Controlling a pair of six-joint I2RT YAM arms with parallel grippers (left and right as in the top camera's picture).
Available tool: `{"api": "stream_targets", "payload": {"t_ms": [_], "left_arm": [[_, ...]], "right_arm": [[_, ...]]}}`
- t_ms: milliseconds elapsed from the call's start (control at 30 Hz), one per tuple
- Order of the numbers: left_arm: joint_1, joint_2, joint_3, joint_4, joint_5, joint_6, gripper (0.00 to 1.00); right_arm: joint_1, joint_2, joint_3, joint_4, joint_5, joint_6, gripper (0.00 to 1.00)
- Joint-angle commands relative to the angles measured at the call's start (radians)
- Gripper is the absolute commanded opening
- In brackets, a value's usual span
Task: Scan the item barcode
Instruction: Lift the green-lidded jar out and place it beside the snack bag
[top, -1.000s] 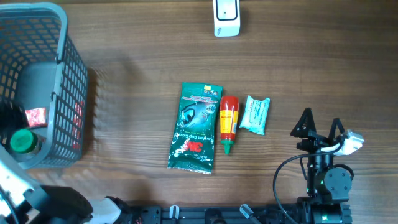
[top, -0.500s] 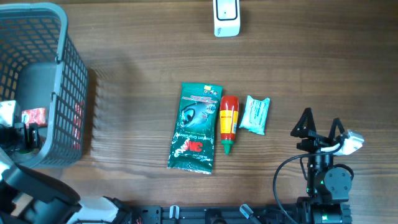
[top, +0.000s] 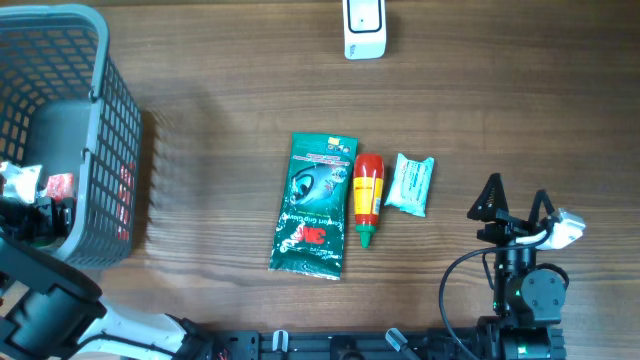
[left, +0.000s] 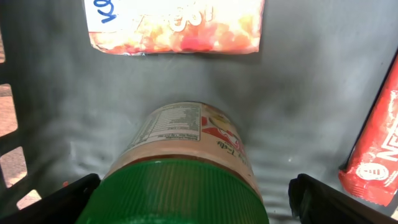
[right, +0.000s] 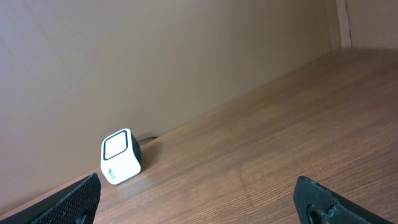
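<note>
Overhead, a green pouch (top: 313, 205) marked "3M" lies mid-bench, with a red bottle (top: 368, 197) touching its right edge and a teal packet (top: 410, 183) just beyond, its print too small to read. The scanner (top: 364, 28) stands at the far edge. A grey basket (top: 95, 120) sits at the left, and the left arm (top: 40, 300) reaches into it. The right tool (top: 515, 205) sits near the front right, fingers apart and empty. From the left wrist, a jar (left: 186, 140) with a green lid stands on the basket floor, its label print unreadable. The left tool (left: 199, 205) is spread wide to either side of the lid. A snack bag (left: 177, 25) lies beyond, showing part of a blue "K". A red packet (left: 379, 155) reading "Ne" lies to the right. From the right wrist, the scanner faces out from the wall across bare bench (right: 280, 137).
</note>
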Motion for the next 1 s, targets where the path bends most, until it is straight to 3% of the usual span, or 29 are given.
{"api": "stream_targets", "payload": {"t_ms": [0,67,167,433,667,767,867,967], "left_arm": [[0.005,0.018,-0.008,0.001,0.024,0.023,0.81],[0.005,0.018,-0.008,0.001,0.024,0.023,0.61],[0.005,0.018,-0.008,0.008,0.024,0.023,0.52],[-0.06,-0.034,0.041,0.03,0.027,-0.039,0.59],[-0.163,-0.12,0.245,-0.006,0.027,-0.169,0.65],[-0.215,-0.192,0.347,-0.039,0.031,-0.17,0.64],[-0.255,-0.278,0.424,-0.048,0.1,-0.197,0.59],[-0.295,-0.376,0.445,-0.028,0.223,-0.247,0.6]], "right_arm": [[0.004,-0.006,-0.001,0.002,0.014,0.0,1.0],[0.004,-0.006,-0.001,0.002,0.014,0.0,1.0],[0.004,-0.006,0.0,0.002,0.014,0.0,1.0],[0.004,-0.006,-0.001,0.002,0.014,0.0,1.0],[0.004,-0.006,-0.001,0.002,0.014,0.0,1.0],[0.004,-0.006,0.0,0.002,0.014,0.0,1.0],[0.004,-0.006,-0.001,0.002,0.014,0.0,1.0],[0.004,-0.006,-0.001,0.002,0.014,0.0,1.0]]}}
